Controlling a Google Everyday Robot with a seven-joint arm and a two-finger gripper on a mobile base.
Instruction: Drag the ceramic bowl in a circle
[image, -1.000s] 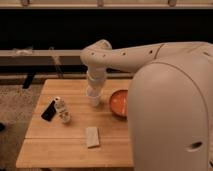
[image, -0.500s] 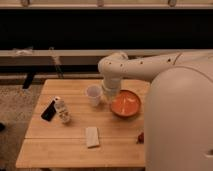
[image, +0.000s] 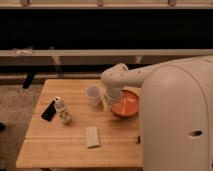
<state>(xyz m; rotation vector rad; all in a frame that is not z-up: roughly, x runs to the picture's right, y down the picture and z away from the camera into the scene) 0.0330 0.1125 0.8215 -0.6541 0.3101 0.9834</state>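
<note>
Camera view: the arm has swung off the white cup (image: 93, 95), now uncovered, and brought the gripper (image: 110, 101) down at the 9 o'clock rim of the ceramic bowl (image: 127, 105). How wide the gripper stands, or whether it has hold of the rim, I cannot tell. The bowl sits about where it was, at the 3 o'clock side of the table (image: 65, 150), so the circle probably has yet to start. The cup crowds the bowl's 9 o'clock and the robot's body (image: 175, 115) hides its 3 o'clock. Bare wood lies toward 7 o'clock, short of the pale block (image: 92, 136).
</note>
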